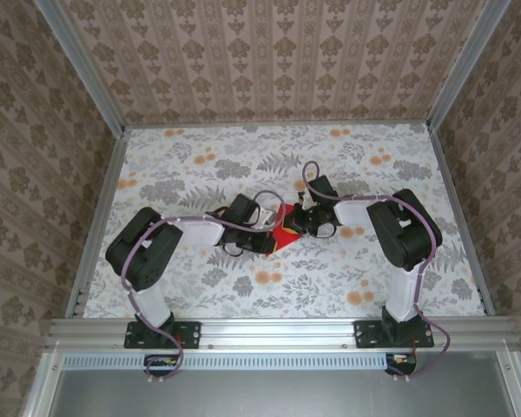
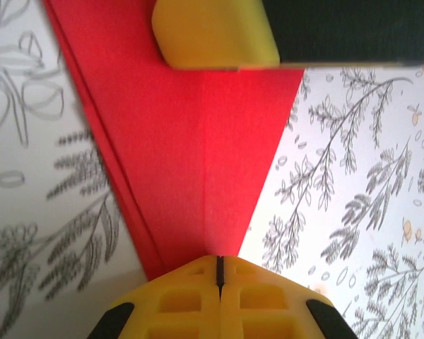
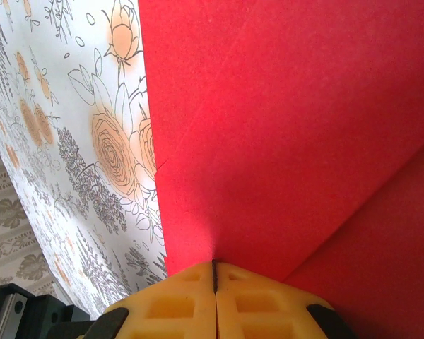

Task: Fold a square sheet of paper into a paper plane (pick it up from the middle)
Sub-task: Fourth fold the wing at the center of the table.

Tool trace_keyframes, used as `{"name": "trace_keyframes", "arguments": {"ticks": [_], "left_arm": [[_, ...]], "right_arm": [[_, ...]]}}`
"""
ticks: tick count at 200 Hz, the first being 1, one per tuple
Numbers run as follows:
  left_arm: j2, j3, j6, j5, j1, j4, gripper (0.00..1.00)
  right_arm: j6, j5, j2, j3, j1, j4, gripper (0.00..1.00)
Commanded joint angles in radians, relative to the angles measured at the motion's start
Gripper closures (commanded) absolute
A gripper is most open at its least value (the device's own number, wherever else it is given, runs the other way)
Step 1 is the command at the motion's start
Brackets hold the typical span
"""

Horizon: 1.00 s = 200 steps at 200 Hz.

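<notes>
Mid-table, arms converging.

Left gripper (image 2: 219,272): jaws closed tight, tips at the narrow pointed end of the red paper (image 2: 205,155). I can't tell whether they pinch a ply or only press it.

Paper: lies on the floral table (image 2: 353,212) between both grippers, already creased into a wedge with a centre line. Probably held at both ends so the fold can't shift.

Right gripper (image 3: 214,275): jaws also closed tight, tips at the wide end, one yellow finger (image 2: 215,32) over the paper.
</notes>
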Motion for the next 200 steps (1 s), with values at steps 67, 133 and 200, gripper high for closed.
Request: {"name": "trace_keyframes", "arguments": {"ticks": [67, 133, 200], "left_arm": [[-0.121, -0.077, 0.004, -0.030, -0.020, -0.150, 0.95], [-0.176, -0.018, -0.128, -0.196, -0.011, 0.010, 0.90], [-0.052, 0.046, -0.212, -0.231, -0.001, 0.048, 0.68]], "right_arm": [[-0.003, 0.208, 0.099, -0.042, -0.017, -0.180, 0.93], [0.022, 0.108, -0.043, 0.039, -0.016, -0.136, 0.84], [0.093, 0.253, -0.212, -0.023, -0.016, -0.171, 0.69]]}}
